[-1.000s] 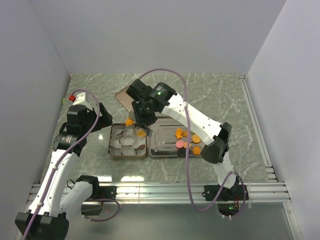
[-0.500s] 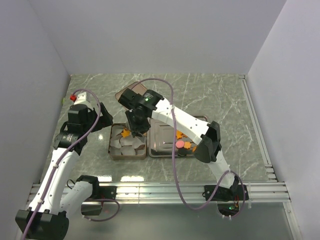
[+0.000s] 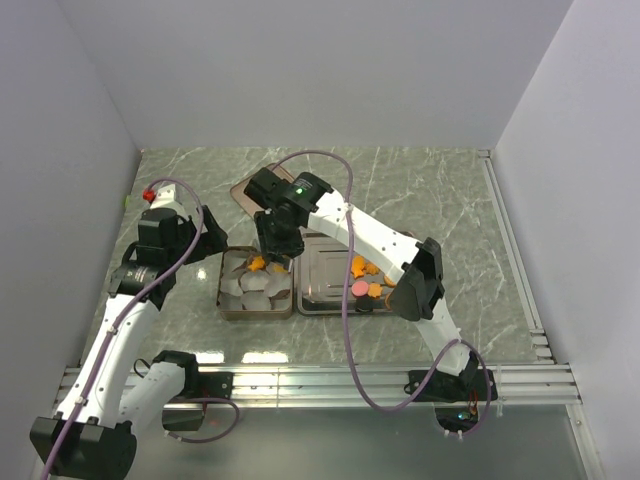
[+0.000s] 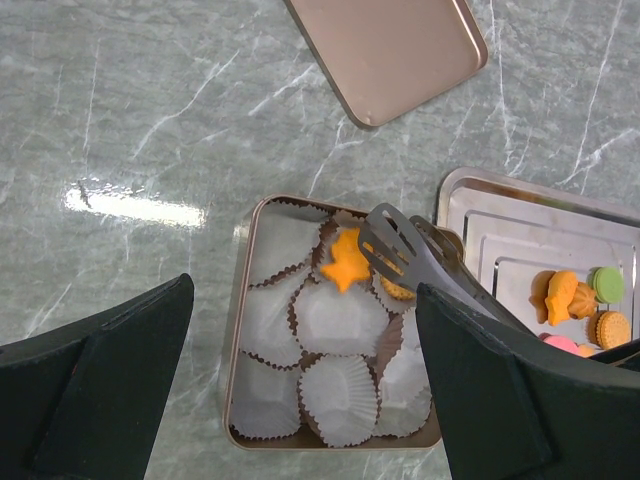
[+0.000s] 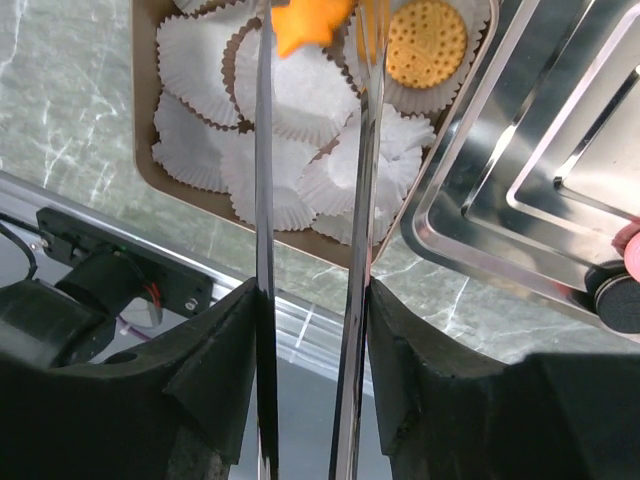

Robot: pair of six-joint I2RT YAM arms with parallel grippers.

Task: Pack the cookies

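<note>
R gripper (image 5: 312,330) pinches tongs (image 4: 400,255), tips parted; L gripper (image 4: 305,380) spread wide. Star cookie (image 4: 345,262) touches one blade, so it could snag and lift back out on withdrawal.

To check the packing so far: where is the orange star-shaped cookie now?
In the left wrist view, the orange star-shaped cookie lies inside the tin, in the row nearest the lid, just left of the tongs.
</note>
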